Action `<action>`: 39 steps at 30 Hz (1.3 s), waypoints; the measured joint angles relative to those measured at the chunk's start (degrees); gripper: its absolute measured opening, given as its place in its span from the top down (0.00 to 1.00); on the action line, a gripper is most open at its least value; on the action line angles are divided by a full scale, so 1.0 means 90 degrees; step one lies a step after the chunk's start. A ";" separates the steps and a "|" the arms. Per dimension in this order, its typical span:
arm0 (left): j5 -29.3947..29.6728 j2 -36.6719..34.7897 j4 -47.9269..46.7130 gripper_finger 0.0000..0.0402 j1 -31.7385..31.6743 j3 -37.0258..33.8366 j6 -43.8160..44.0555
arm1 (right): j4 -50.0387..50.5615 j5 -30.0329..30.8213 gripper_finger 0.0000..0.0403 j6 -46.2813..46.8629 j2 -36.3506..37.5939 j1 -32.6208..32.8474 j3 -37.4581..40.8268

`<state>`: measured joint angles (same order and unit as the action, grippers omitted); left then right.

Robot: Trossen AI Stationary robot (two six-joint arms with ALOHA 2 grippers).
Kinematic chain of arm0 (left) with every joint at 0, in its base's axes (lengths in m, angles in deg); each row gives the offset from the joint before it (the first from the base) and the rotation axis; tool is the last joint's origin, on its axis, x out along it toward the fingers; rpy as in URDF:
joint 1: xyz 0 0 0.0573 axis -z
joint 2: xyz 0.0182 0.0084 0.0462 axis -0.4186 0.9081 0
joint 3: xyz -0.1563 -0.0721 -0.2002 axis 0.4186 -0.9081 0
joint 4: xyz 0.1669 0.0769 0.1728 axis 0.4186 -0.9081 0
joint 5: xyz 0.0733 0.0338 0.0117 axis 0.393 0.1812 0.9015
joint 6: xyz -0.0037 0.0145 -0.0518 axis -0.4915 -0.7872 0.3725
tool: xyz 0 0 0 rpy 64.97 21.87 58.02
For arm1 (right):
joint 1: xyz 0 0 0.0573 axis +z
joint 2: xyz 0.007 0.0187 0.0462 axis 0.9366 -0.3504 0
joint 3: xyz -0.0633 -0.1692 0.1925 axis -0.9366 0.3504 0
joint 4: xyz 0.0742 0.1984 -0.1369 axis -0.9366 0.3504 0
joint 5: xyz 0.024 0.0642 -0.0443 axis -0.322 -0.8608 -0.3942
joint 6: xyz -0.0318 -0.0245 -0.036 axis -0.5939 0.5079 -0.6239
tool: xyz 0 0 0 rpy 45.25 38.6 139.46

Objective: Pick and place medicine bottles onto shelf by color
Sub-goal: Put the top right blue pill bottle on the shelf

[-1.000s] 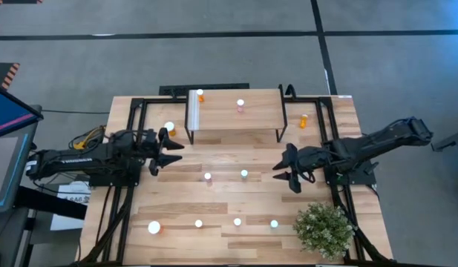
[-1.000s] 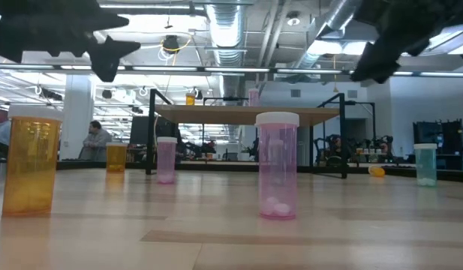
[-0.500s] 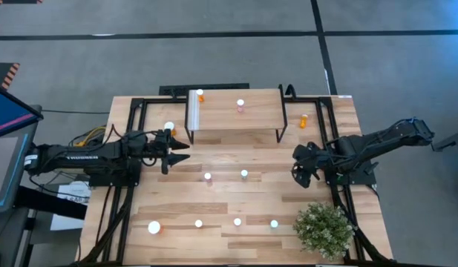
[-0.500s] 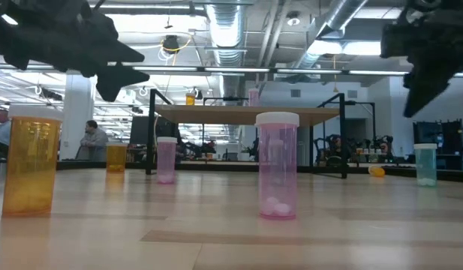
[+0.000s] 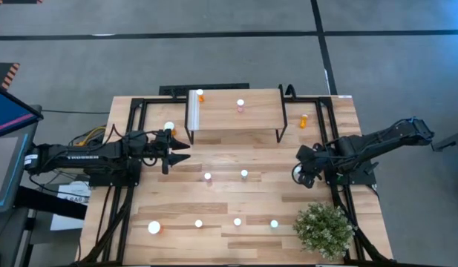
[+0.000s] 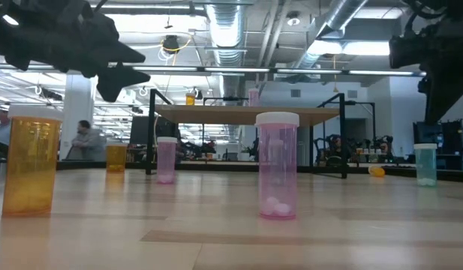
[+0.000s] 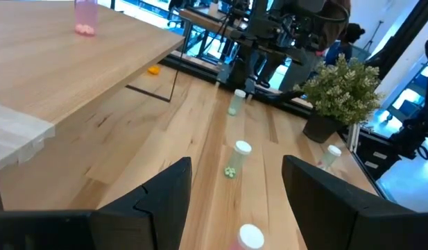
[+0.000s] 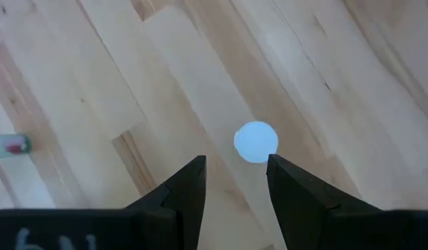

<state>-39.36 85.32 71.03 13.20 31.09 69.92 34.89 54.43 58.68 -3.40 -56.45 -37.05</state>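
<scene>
Your right gripper (image 8: 234, 182) has swung to point down — fingers parted over a bottle's white cap (image 8: 256, 142) — while your left gripper (image 5: 180, 142) hovers open.

In the right wrist view, a bottle (image 8: 256, 142) shows only its white cap, so its body colour cannot be told. Another bottle (image 8: 10, 144) is cut off at the frame edge. In the low view, the right arm (image 6: 434, 52) is cropped but its fingers are in view.
</scene>
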 joint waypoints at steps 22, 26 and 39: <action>-0.0019 -0.0001 0.0012 0.47 0.0001 0.0000 0.0007 | -0.0172 0.0200 0.44 -0.0400 -0.1224 -0.0430 -0.0002; -0.0017 -0.0002 0.0009 0.47 0.0002 0.0000 0.0005 | -0.0187 0.0191 0.43 -0.0400 -0.1220 -0.0427 -0.0002; -0.0102 0.0000 -0.0030 0.47 0.0000 0.0000 0.0005 | -0.0211 0.0004 0.43 -0.0208 -0.1260 -0.0418 -0.0002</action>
<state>-40.28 85.32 70.77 13.20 31.09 69.96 32.99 54.47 56.81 -14.74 -60.21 -37.08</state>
